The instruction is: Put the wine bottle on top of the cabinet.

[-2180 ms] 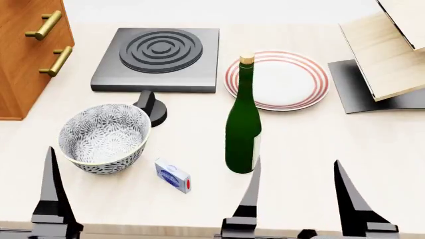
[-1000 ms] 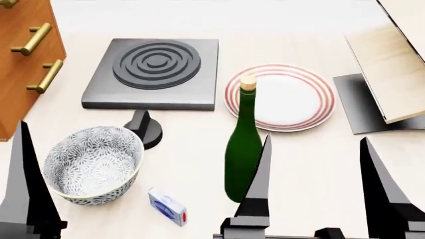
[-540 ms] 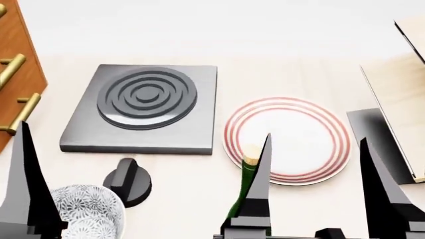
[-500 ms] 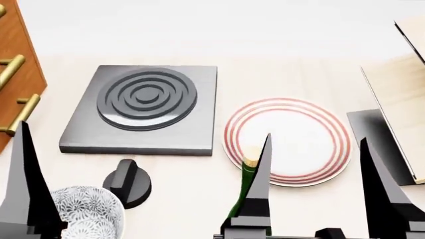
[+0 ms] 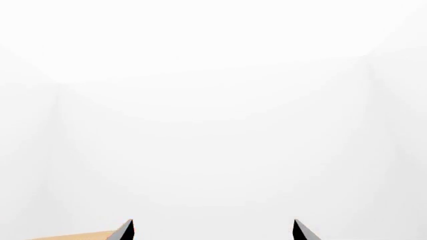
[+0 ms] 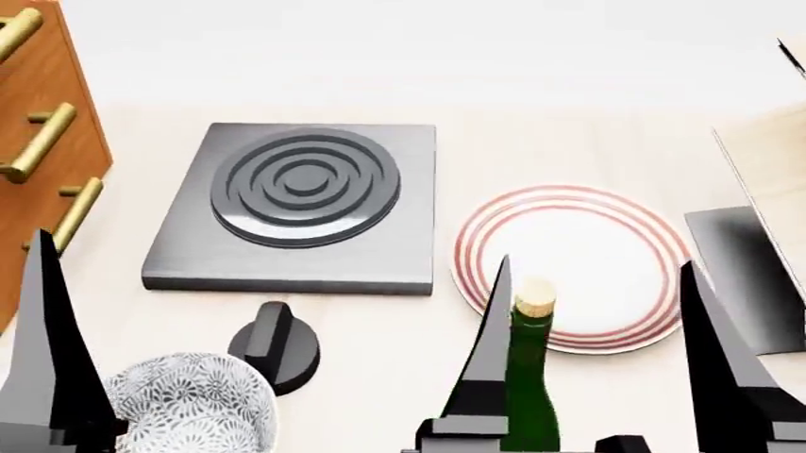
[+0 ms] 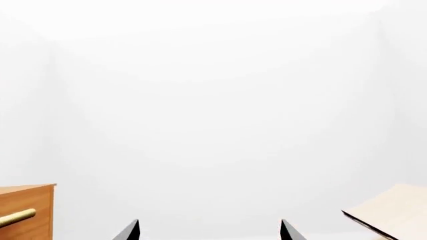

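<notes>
Head view: wine bottle (image 6: 529, 377) upright on counter (image 6: 377, 330), not yet grasped.
Right gripper (image 6: 592, 359) spread wide, empty; left gripper's spread unclear; lift onto cabinet (image 6: 38, 160) at counter's left edge all remaining.

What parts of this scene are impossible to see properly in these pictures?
- Wine bottle: head view's bottom edge cuts off its base and label; a right gripper finger overlaps its side.
- Bowl: cut by the same edge.
- Cabinet: its top lies beyond the head view's frame.
- Both wrist views: mostly blank white, neither showing the bottle.
</notes>
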